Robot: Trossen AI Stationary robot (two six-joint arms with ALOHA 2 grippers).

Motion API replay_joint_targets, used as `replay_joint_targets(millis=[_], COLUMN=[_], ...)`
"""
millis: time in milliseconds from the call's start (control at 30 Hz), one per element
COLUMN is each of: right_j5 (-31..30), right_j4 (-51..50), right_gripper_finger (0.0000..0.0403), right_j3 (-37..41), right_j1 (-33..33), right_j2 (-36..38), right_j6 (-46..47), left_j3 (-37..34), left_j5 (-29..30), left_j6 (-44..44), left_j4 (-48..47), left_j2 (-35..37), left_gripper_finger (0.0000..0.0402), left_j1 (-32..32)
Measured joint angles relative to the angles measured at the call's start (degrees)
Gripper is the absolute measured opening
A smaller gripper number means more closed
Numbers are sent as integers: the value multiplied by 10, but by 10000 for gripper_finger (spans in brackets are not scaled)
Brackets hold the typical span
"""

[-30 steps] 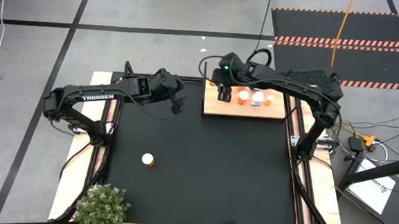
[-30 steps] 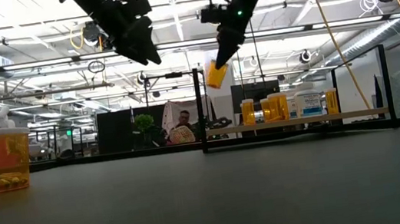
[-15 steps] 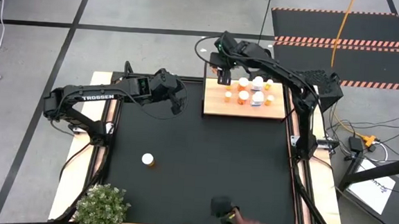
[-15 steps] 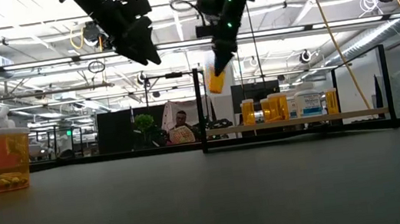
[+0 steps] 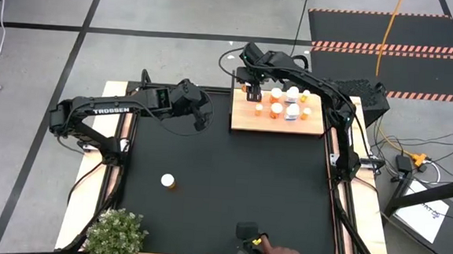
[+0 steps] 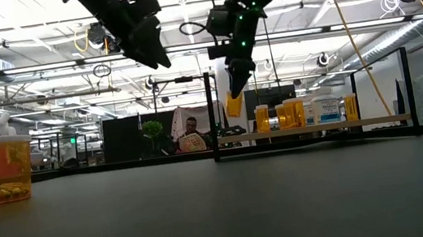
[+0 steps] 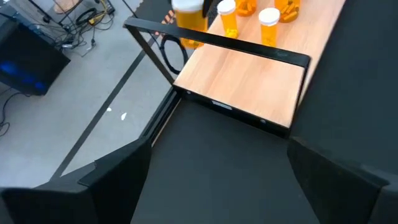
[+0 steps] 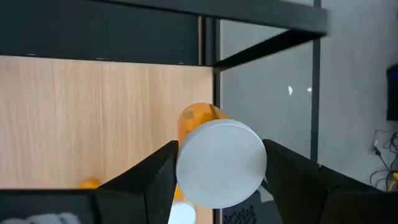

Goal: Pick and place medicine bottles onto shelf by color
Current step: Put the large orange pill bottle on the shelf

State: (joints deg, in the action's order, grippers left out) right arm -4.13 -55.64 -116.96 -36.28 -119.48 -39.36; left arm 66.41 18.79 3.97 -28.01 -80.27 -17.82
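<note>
**Orange bottle carried to the shelf's far corner**

A lone orange bottle (image 5: 168,182) waits on the table near its left edge. The left hand (image 5: 202,114) hangs released beside the shelf (image 5: 278,121). The right hand (image 5: 252,88) grasps an orange bottle (image 6: 233,105) above the shelf's far left corner, apparently to join the bottles (image 5: 285,104) there.

We see bright ceiling strip lights (image 6: 36,31) glaring at twelve o'clock in the low view, silhouetting both arms; the white round bottle cap (image 8: 222,163) looks softly blurred.
</note>
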Motion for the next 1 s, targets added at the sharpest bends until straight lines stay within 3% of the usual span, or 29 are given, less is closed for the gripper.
replay_joint_targets(millis=[367,1000], right_j5=[0,29], right_j4=[21,49], right_gripper_finger=[213,213], right_j3=[71,83], right_j1=[0,4], right_j2=[-2,-5], right_j6=[-5,-6], left_j3=[0,0], left_j5=[-10,-9], left_j6=[8,8], left_j4=[3,5], left_j2=[0,0], left_gripper_finger=[376,376], left_j1=[7,7])
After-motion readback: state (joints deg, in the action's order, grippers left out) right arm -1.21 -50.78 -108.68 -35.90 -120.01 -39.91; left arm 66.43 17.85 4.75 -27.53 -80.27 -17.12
